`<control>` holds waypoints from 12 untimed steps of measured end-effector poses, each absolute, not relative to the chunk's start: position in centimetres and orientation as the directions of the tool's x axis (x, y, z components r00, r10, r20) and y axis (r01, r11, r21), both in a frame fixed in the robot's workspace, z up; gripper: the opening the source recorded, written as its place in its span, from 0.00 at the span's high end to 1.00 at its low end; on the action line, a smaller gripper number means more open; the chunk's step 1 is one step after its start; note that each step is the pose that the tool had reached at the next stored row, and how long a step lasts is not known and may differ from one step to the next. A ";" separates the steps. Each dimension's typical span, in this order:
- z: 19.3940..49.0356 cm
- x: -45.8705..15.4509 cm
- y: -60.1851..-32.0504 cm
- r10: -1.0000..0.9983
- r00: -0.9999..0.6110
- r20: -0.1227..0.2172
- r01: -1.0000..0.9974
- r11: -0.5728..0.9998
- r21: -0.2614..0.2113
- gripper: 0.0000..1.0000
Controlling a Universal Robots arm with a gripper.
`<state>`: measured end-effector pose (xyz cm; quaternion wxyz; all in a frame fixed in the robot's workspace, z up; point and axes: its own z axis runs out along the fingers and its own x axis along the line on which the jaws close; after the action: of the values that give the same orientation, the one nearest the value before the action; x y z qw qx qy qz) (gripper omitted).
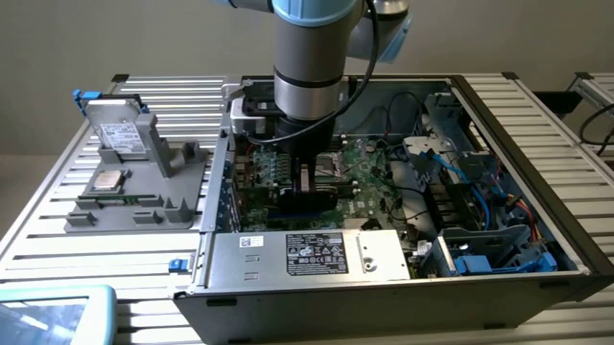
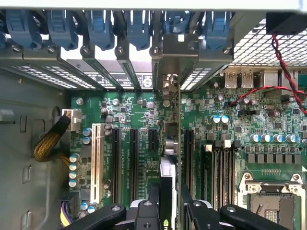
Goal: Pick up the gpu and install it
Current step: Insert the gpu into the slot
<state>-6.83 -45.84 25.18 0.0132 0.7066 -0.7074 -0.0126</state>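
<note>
Green board all around as the gripper (image 2: 169,203) pinches the gpu (image 2: 169,167) edge-on, jaws clamped on its top, bracket at twelve o'clock by the motherboard (image 1: 369,169) slots. Pickup done; whether it is seated I cannot tell.

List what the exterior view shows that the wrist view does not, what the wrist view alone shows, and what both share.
Exterior view alone: the arm reaching down into the open computer case, the grey parts holder on the exterior view's left carrying a hard drive, and the power supply.
Wrist view alone: the blue slot latches, the white slot, the red wire.
Both: the gripper holding the gpu on edge over the green motherboard.
</note>
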 end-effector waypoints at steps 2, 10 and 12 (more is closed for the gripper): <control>25.2 -6.8 -45.8 -1.000 -0.001 0.001 -0.999 0.001 0.037 0.73; 25.2 -6.8 -45.8 -1.000 -0.001 0.001 -0.999 0.001 0.037 0.73; 25.2 -6.8 -45.8 -1.000 -0.001 0.001 -0.999 0.001 0.037 0.73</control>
<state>-6.84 -45.84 25.17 0.0133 0.7066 -0.7074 -0.0126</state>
